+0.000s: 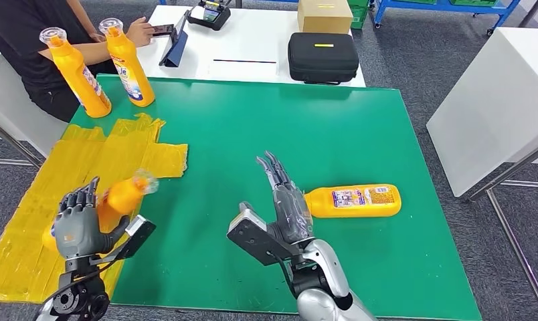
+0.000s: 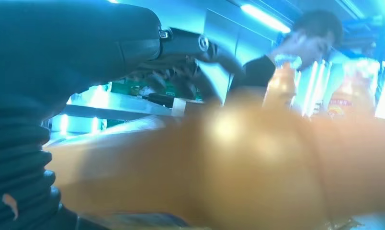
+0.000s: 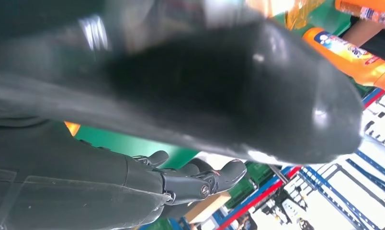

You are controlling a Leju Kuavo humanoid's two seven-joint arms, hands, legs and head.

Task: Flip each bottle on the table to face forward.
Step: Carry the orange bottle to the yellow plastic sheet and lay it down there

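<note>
My left hand (image 1: 75,224) is open, letting go of an orange bottle (image 1: 119,200), tilted with its clear cap (image 1: 146,180) up and to the right, above the yellow sheet (image 1: 85,160). In the left wrist view that bottle (image 2: 238,167) is a blurred orange mass close to the camera. My right hand (image 1: 286,200) is open with straight fingers, just left of a second orange bottle (image 1: 353,200) lying on its side on the green mat (image 1: 286,127), label up. Two more orange bottles (image 1: 75,70) (image 1: 127,61) stand upright at the mat's far left corner.
A person in black sits at the far left beside the standing bottles, a hand on a phone (image 1: 162,29). Behind the mat a white table holds a black case (image 1: 323,57) and a cardboard box (image 1: 324,15). A white block (image 1: 494,100) stands to the right.
</note>
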